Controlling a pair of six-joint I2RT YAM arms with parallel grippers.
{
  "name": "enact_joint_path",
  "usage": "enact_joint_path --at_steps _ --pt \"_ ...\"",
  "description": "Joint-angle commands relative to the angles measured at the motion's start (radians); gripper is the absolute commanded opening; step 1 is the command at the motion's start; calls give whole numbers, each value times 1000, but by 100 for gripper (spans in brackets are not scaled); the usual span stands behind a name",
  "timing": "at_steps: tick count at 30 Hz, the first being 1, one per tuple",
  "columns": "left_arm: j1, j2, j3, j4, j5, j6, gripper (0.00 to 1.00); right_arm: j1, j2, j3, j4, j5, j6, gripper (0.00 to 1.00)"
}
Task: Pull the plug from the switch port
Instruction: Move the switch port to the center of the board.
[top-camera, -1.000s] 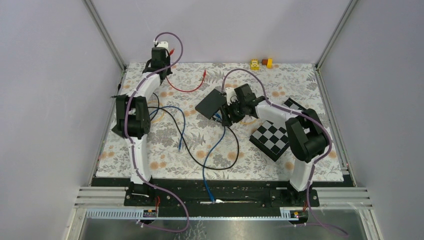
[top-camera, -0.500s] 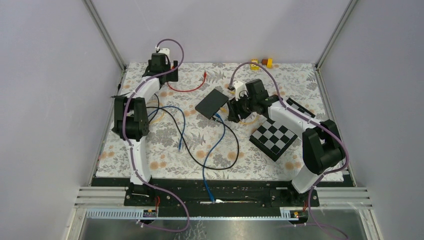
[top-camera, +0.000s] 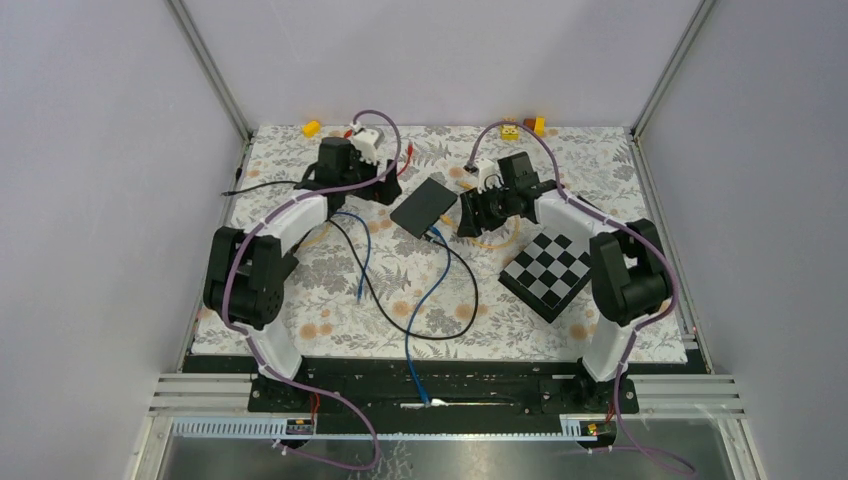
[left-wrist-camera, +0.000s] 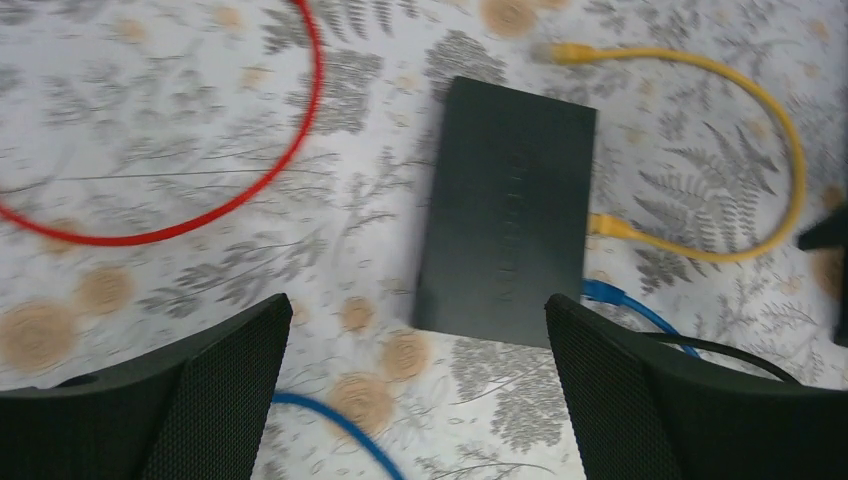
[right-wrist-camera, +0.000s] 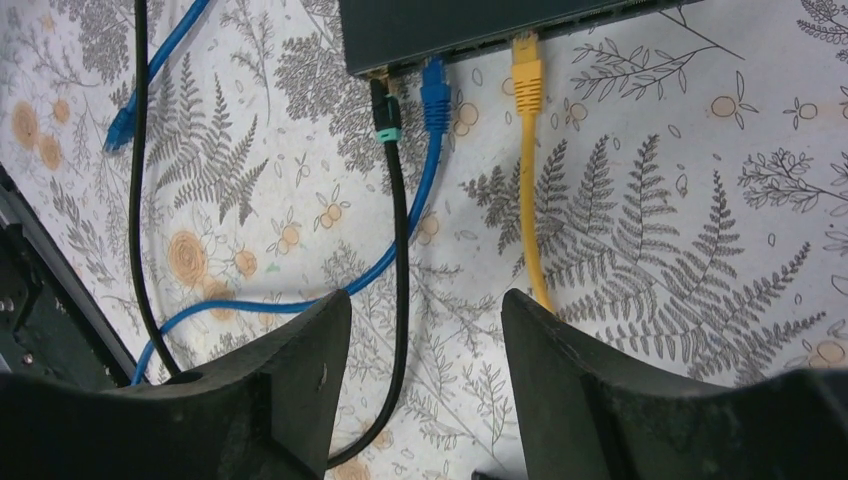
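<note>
The black plug (right-wrist-camera: 383, 108), blue plug (right-wrist-camera: 433, 92) and yellow plug (right-wrist-camera: 526, 72) crowd one edge of the switch (right-wrist-camera: 470, 25) on the tabletop (right-wrist-camera: 660, 210) — the right end effector (right-wrist-camera: 425, 310), apart and empty, could pinch two together. The left end effector (left-wrist-camera: 415, 310), also apart, hovers without bracing it — so the switch may drag.

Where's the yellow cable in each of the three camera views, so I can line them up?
Top external: the yellow cable is a small, partly hidden loop just right of the switch.
Left wrist: it loops down the right side, plugged into the switch's right edge.
Right wrist: it is plugged in at top centre and runs downward.
Shared landmark: the black switch.
</note>
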Motion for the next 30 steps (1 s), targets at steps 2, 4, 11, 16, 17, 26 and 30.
enact_joint_path --at_steps 2,4,11,16,17,26,30 --pt "-55 81 11 97 60 -5 99 -24 78 99 12 -58 46 64" --pt "-63 125 38 100 59 -6 99 -32 96 109 15 -69 51 64" --pt "-70 257 144 94 86 -70 99 -61 151 142 53 -91 68 63" --pt "-76 323 200 86 100 -79 99 -81 228 210 52 -108 85 63" --pt "-76 335 211 86 102 -80 99 -84 247 225 52 -116 93 63" --pt "-78 456 273 109 167 -170 99 -99 408 322 53 -172 160 59" --pt "-87 462 242 113 200 -190 97 -99 441 330 53 -185 160 59"
